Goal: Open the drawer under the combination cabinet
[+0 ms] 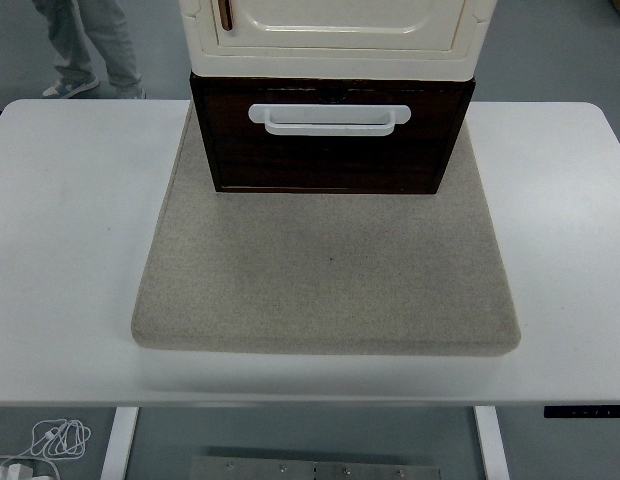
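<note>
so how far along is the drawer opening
Nothing looks done yet. The dark brown drawer sits under the cream cabinet, front roughly flush with it, on the grey mat. Nothing is in hand: no robot hand is in view, and the white handle is untouched. Left: reach in, grip the handle, pull the drawer out.

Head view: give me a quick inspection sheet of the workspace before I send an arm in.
Surface: white table, with a beige felt mat in its middle.
Job's things: dark brown wooden drawer with a white bar handle, under the cream cabinet; drawer front looks shut.
Clutter: nothing seen on the table.
Grippers: neither hand in view.
Cables: white coiled cable on the floor, lower left.
Surroundings: a person's legs beyond the far left corner; grey floor.
</note>
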You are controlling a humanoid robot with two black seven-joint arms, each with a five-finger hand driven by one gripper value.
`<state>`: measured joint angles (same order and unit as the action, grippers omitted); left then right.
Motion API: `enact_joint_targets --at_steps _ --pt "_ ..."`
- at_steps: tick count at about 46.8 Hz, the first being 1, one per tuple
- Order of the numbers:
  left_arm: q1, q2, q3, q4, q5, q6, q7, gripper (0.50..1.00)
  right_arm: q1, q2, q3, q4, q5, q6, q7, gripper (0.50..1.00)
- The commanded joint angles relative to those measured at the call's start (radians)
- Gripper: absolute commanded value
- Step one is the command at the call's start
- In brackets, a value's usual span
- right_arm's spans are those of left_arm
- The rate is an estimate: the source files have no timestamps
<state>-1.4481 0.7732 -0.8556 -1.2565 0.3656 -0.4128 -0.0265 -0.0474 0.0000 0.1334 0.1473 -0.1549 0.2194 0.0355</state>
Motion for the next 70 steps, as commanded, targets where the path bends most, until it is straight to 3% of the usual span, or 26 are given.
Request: enact_joint_targets --at_steps 1,13,19,33,44,52,61,70 --pt "0.003 0.000 0.044 -0.066 0.038 0.000 0.002 1.000 0.000 0.000 0.000 0.000 0.000 0.000 0.001 0.926" --pt "-0.043 0.003 0.203 -0.182 0.139 -0.012 0.025 1.000 0.000 0.000 0.000 0.000 0.000 0.000 0.000 0.926" --pt "-0.139 0.014 0.348 -0.204 0.139 -0.017 0.094 1.000 0.000 0.000 0.000 0.000 0.000 0.000 0.001 0.926" --pt "-0.362 0.017 0.751 -0.234 0.134 -0.008 0.102 1.000 0.000 0.000 0.000 0.000 0.000 0.000 0.000 0.926" --pt "-0.535 -0.006 1.056 -0.235 0.124 -0.040 0.103 1.000 0.000 0.000 0.000 0.000 0.000 0.000 0.000 0.926" --pt "-0.577 -0.049 1.141 -0.231 0.122 -0.063 0.109 1.000 0.000 0.000 0.000 0.000 0.000 0.000 0.000 0.926" --pt "-0.595 -0.117 1.190 -0.189 0.030 -0.061 0.223 1.000 0.000 0.000 0.000 0.000 0.000 0.000 0.000 0.926" --pt "-0.597 -0.172 1.193 -0.101 0.012 -0.073 0.276 1.000 0.000 0.000 0.000 0.000 0.000 0.000 0.000 0.926"
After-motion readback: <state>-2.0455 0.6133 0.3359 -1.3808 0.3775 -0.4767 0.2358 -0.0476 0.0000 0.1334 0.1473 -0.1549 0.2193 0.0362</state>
